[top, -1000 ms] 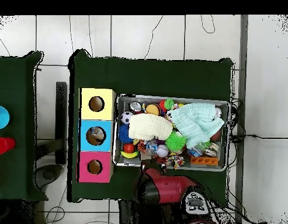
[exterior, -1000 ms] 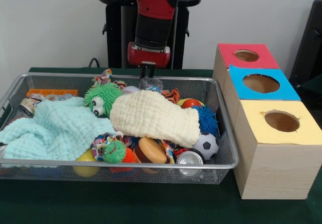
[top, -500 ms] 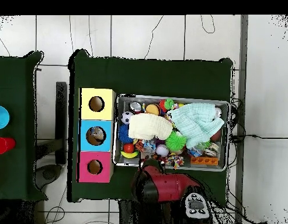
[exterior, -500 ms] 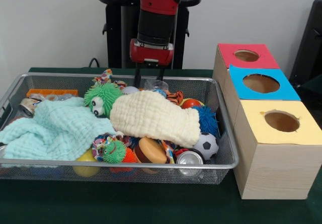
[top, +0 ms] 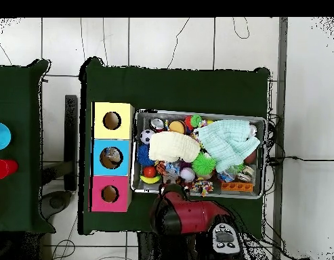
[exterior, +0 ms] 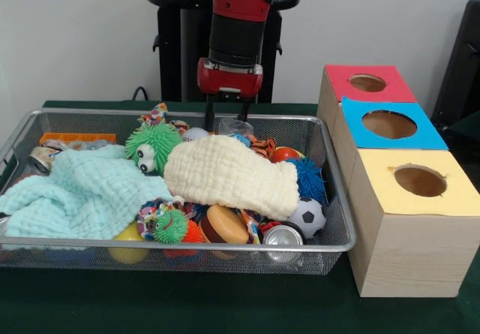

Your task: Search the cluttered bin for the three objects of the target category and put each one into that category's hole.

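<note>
A robotics lab — a pedestal-mounted arm [exterior: 236, 19], green-clothed table [top: 176, 88], loose floor cables [top: 291, 159] — staged test rig.

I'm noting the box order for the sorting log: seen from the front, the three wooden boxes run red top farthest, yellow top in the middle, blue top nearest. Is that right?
Not quite. The front view shows the red-topped wooden box farthest, but the blue-topped wooden box is in the middle and the yellow-topped wooden box is nearest the camera.
</note>
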